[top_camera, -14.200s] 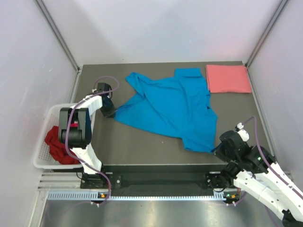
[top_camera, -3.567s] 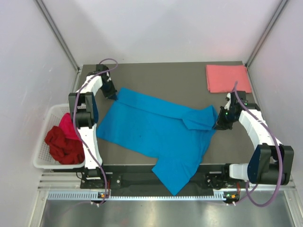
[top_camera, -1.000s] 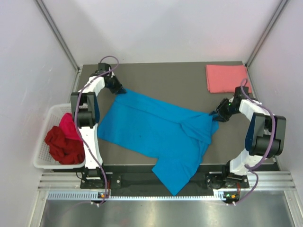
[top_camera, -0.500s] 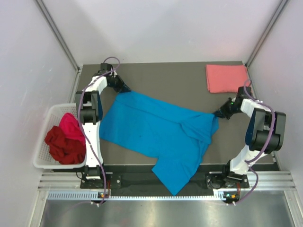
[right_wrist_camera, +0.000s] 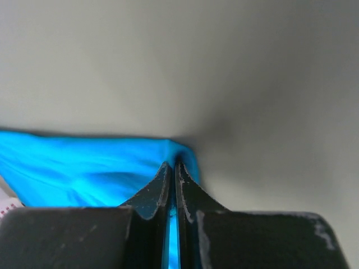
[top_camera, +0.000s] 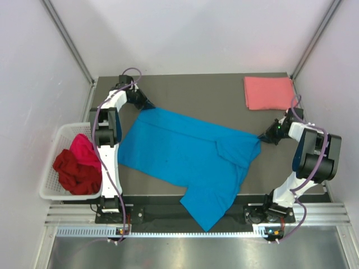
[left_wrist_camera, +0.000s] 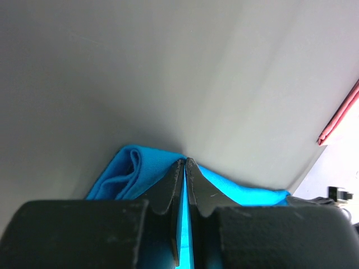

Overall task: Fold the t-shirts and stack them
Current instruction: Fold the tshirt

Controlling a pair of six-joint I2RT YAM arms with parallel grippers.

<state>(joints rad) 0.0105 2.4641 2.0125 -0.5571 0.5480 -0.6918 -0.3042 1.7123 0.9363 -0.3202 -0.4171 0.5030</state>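
Blue t-shirt (top_camera: 179,154) stretched betw. left pincer (top_camera: 148,105) & right pincer (top_camera: 262,136), both clamped.

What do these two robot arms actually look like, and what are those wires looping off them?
Both arms are white shells joined by chunky black joints; the left arm and right arm match. A thin purple cable loops along each. The left gripper and right gripper are black, each with two tapered fingers flecked with pale scuffs.
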